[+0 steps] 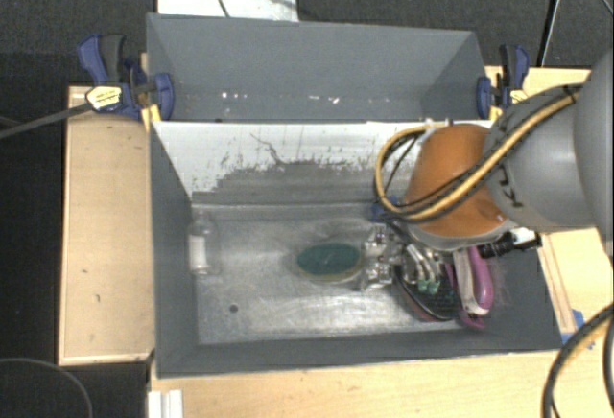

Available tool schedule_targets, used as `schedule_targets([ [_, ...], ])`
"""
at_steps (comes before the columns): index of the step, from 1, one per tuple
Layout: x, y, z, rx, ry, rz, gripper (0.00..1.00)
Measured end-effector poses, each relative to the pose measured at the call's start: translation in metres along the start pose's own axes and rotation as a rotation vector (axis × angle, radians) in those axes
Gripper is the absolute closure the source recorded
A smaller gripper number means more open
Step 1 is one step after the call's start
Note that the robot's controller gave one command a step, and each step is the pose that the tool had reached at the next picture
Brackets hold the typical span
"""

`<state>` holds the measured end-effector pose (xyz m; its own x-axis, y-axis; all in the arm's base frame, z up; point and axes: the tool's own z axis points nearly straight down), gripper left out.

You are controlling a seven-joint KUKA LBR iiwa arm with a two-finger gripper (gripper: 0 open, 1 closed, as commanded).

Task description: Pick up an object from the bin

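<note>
My gripper (pixel 378 265) is low in the right half of the bin, its metal tip close above the floor. To its left lies a flat round teal disc (pixel 327 260) with a pale rim, its right edge well short of the tip, with a clear, shiny thing between them. Right of the gripper, partly under the arm, lie a dark rounded thing with a reddish edge and a purple and white curved thing (pixel 478 287).
A small clear bottle (pixel 199 248) stands near the bin's left wall. The arm with its orange cover and looped cables hangs over the right side, hiding the floor beneath it.
</note>
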<state>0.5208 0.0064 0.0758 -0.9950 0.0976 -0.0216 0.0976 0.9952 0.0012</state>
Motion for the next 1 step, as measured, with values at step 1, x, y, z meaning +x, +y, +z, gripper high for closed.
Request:
schedule_targets([
  [1,0.0018,-0.0156,-0.1295,0.000,0.012,-0.066,1.00],
])
